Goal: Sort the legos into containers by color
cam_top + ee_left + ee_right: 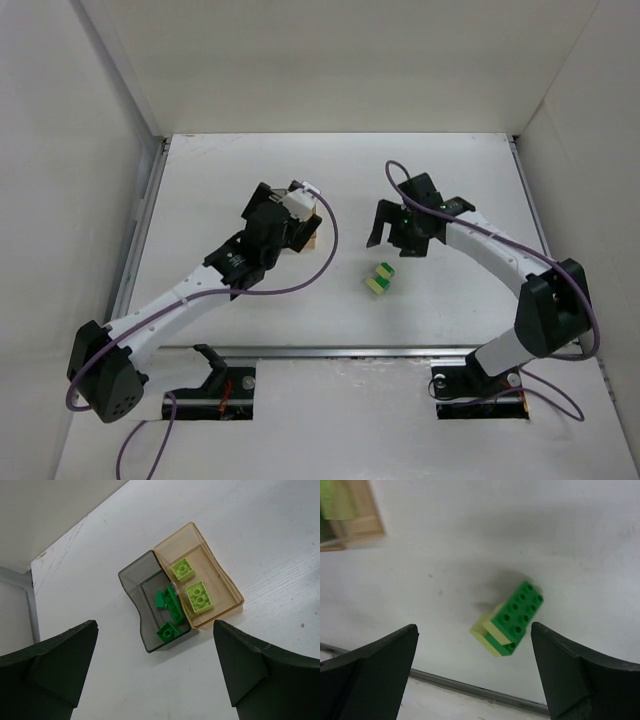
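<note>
Nearest the arm bases, four legos, green and yellow-green by turns, lie stacked on the white table (450, 170), a little right of centre. A dark green brick (521, 614) with eight studs sits on top of a pale yellow-green brick (487, 632), which juts out at its near end. The four touch nothing else.

Just beyond them hangs the right gripper (473, 626), its jaws spread wide and holding nothing. In its wrist view the stack lies on the table in the gap between the two dark fingers (370, 672), apart from both.

To the left and slightly farther back, the left gripper (154, 624) hovers above the containers with its jaws likewise parted and empty. Its fingers (262, 672) frame the two bins from above without touching them.

The bins stand side by side with their long walls touching. The smoky grey bin (131, 582) holds dark green legos: one single-stud brick (168, 631) at its near end and a tangle of green pieces (167, 600) in the middle, perhaps two or three, though the dark plastic makes the count uncertain. The amber bin (216, 562) holds two pale yellow-green legos, a two-stud brick (199, 596) nearer and a one-stud brick (182, 569) beyond it, lying apart.

From the top camera only a tan corner of the amber bin shows past the left wrist.
</note>
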You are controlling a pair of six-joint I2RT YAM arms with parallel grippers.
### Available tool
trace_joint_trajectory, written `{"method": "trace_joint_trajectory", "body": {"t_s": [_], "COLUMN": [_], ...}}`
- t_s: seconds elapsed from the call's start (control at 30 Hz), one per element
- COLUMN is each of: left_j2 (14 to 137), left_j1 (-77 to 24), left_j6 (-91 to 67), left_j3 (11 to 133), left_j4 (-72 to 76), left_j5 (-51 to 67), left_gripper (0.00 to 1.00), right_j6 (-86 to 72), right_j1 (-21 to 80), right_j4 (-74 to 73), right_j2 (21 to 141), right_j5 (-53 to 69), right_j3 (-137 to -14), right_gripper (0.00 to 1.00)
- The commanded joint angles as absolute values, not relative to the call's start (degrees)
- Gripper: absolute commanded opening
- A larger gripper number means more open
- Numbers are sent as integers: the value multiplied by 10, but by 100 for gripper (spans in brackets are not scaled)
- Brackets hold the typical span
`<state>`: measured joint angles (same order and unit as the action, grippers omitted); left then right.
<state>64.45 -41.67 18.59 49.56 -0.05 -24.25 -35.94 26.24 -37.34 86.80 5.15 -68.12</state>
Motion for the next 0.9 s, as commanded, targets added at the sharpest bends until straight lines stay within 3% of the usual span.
{"method": "trace_joint_trajectory", "body": {"t_s": [0.0,0.17,0.33,0.47,0.87], "left_j2": [655,667,662,662,639], "left_j1": [-419,-419,-425,-449,-449], "left_j6": [198,198,212,236,215], "left_j3": [520,512,481,454,437], "left_j4": [17,41,78,119,102], "left_j5": [-239,-250,-250,-265,-279], "left_gripper": [100,100,100,100,100], "right_j6": [-467,-630,-834,-913,-770], "right_j1": [253,290,333,369,388], "right_j4": [-370,-416,-388,-382,-387], "right_j2": [833,792,751,751,872], "right_j5": [28,-88,-95,-115,-221], "right_j3": [-652,-643,-556,-531,-599], "right_gripper": [99,99,99,99,90]}}
